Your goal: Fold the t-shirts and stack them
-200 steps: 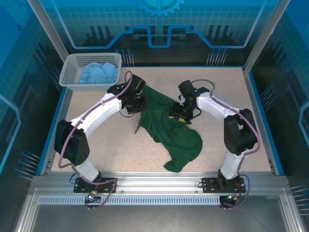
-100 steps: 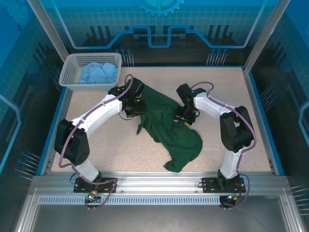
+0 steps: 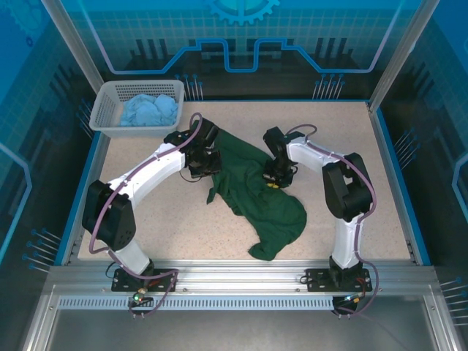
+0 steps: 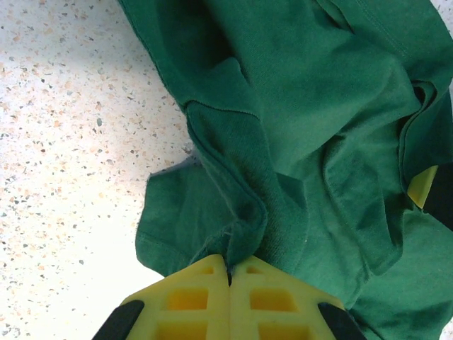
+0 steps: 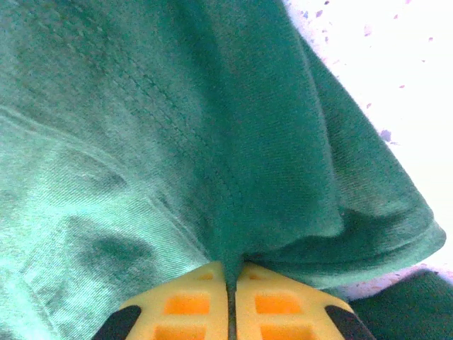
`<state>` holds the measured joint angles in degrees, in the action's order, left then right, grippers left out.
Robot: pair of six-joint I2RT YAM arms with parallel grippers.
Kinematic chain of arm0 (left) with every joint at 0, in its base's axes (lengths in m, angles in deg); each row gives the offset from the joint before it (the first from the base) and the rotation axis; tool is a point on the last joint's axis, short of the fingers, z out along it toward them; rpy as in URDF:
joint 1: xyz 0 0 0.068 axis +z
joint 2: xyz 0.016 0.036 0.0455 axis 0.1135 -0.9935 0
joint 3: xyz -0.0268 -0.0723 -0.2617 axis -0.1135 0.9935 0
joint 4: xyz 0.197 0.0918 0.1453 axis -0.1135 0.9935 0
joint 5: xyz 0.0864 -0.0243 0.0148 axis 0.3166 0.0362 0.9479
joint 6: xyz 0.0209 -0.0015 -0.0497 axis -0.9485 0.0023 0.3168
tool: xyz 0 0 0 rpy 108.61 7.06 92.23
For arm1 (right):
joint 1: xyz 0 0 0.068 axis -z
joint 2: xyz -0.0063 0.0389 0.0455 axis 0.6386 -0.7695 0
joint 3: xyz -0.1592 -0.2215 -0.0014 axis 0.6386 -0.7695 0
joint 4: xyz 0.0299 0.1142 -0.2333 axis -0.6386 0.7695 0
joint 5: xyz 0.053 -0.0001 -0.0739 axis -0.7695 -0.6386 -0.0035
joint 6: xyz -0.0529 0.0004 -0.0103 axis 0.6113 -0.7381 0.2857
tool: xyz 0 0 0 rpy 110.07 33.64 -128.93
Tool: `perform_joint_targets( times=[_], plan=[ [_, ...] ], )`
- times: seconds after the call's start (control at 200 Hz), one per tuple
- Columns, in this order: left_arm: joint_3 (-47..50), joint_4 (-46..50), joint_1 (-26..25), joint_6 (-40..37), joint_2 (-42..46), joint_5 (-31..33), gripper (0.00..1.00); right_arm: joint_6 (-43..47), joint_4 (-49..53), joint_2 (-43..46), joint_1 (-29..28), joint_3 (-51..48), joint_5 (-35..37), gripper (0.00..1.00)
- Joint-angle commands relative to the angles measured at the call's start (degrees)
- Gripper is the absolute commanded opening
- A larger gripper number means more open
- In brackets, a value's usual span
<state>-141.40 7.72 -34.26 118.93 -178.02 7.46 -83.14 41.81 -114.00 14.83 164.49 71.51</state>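
The speckled table is taken up at centre by the dark green t-shirt, which lies crumpled and runs diagonally toward the near right. The light blue t-shirt is bunched inside the white basket at the far left corner, well apart from the green one.

Step judged: the green shirt is being opened out flat. No fold has been made and nothing is stacked.

The left gripper is placed on the shirt's far left edge and the right gripper on its far right edge. In the left wrist view the left gripper is seen with jaws pressed together on a raised ridge of green cloth. In the right wrist view the right gripper is likewise clamped on a gathered fold of it.

Next move judged: both pinched edges should be raised and drawn apart, so that the cloth is tensioned and laid smooth. Only thin folds are pinched, so slipping is a risk.
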Motion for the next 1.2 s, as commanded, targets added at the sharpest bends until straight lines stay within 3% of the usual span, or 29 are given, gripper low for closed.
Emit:
perform_joint_targets(
  times=[0.0,0.11,0.315,0.5,0.655,0.89,1.196],
  plan=[
    [-1.33,1.92,-0.19,-1.82,0.97,0.71,0.00,-0.13,2.31,1.24,-0.56,1.21,0.55,0.06],
    [-2.83,2.35,-0.07,-2.20,1.04,1.97,0.00,0.09,2.78,4.53,-0.30,0.30,1.42,0.00],
    [-12.05,0.97,2.01,-1.92,1.60,3.30,0.00,1.40,6.19,12.52,3.37,3.29,0.78,0.00],
    [-26.76,-4.07,3.31,-2.58,1.90,5.22,0.00,3.31,9.37,21.00,11.08,11.20,-1.52,0.00],
    [-33.56,-9.51,3.44,-5.64,5.06,8.14,0.00,4.64,8.81,26.89,17.94,20.46,-3.12,0.00],
    [-35.67,-16.26,7.10,-9.32,10.46,13.72,0.00,5.58,9.40,29.91,24.67,32.98,-1.89,0.00],
    [-38.21,-17.15,12.27,-11.99,13.06,21.27,0.00,4.88,9.27,34.12,31.48,35.71,1.33,0.00]
  ],
)
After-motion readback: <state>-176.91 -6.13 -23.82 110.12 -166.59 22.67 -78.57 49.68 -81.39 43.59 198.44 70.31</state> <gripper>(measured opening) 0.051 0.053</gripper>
